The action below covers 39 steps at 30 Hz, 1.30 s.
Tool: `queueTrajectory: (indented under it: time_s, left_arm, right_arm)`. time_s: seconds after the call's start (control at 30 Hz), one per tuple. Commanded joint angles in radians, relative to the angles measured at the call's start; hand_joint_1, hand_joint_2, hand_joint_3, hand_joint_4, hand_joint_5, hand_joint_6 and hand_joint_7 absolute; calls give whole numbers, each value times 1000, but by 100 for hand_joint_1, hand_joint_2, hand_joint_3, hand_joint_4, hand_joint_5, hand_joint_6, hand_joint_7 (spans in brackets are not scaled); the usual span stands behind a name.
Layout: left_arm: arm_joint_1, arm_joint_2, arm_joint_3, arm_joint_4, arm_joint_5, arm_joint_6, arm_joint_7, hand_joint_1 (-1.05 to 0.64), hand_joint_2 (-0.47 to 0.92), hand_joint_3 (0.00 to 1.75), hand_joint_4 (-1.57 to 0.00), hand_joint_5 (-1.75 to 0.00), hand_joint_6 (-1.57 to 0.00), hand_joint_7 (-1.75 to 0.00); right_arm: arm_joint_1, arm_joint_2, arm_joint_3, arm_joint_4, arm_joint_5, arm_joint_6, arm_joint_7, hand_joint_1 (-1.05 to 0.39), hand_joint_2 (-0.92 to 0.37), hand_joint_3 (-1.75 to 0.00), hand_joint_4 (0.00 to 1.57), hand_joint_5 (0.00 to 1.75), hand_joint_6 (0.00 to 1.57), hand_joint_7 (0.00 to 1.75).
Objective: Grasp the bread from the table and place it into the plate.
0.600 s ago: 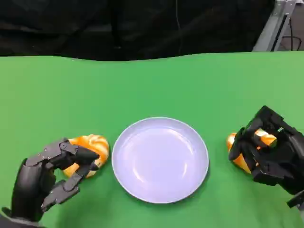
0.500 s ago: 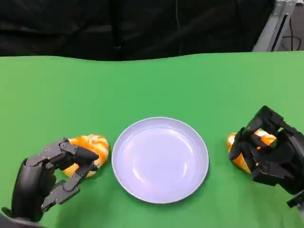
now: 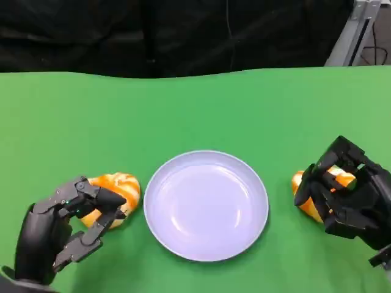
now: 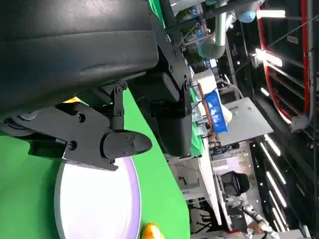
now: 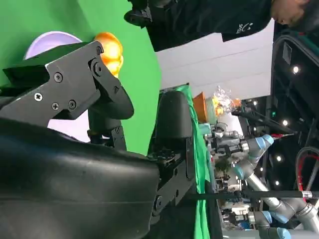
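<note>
Bread sits on both sides of your plate [image 3: 206, 205]: one orange, pale-striped roll [image 3: 117, 189] lies on the green table [image 3: 195, 110] just beside the plate's left rim, and a second roll [image 3: 317, 194] lies near its right rim. Your left hand [image 3: 64, 227] reaches over the near side of the left roll, fingers curled in the air above it, not touching it. Your right hand [image 3: 347, 197] hovers above the right roll, its fingers curled in the air without touching it, so that the bread shows through the gaps. Both rolls still rest on the cloth, and the plate holds nothing. A person in dark clothing [image 5: 209, 20] stands beyond the table in your right wrist view.
</note>
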<state>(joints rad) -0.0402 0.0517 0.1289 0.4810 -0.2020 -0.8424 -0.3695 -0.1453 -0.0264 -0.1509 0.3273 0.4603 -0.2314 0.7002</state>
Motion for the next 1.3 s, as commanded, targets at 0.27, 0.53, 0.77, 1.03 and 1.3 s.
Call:
queueTrajectory:
  time_s: [0.27, 0.53, 0.77, 1.03, 1.3]
  left_arm:
    - [-24, 23, 17, 56, -12, -52, -2, -18, 92, 17, -81, -55, -103, -12]
    - [-29, 22, 20, 76, -23, -70, -12, -25, 92, 10, -90, -15, -93, 0]
    - [-25, 28, 21, 74, -20, -83, -18, -31, 92, 11, -87, -6, -82, 0]
    - [-13, 46, 36, 61, 106, -111, 81, -55, 92, 13, -73, 0, -52, 0]
    - [15, 89, 31, 5, 276, -84, 189, -62, 92, 13, -59, 0, -36, 0]
  right_arm:
    - [-3, -15, -13, -3, 11, -1, 4, 11, -59, -125, 49, 175, 34, 166]
    - [-2, -14, -11, -8, 11, 9, -1, 10, -59, -125, 49, 175, 34, 166]
    - [0, -13, -9, -13, 5, 7, -8, 8, -58, -124, 48, 175, 34, 166]
    - [3, -11, -5, -18, 2, 6, -11, 10, -59, -125, 50, 175, 35, 166]
    - [1, -8, -3, -11, -1, -11, -5, 9, -58, -125, 51, 175, 36, 165]
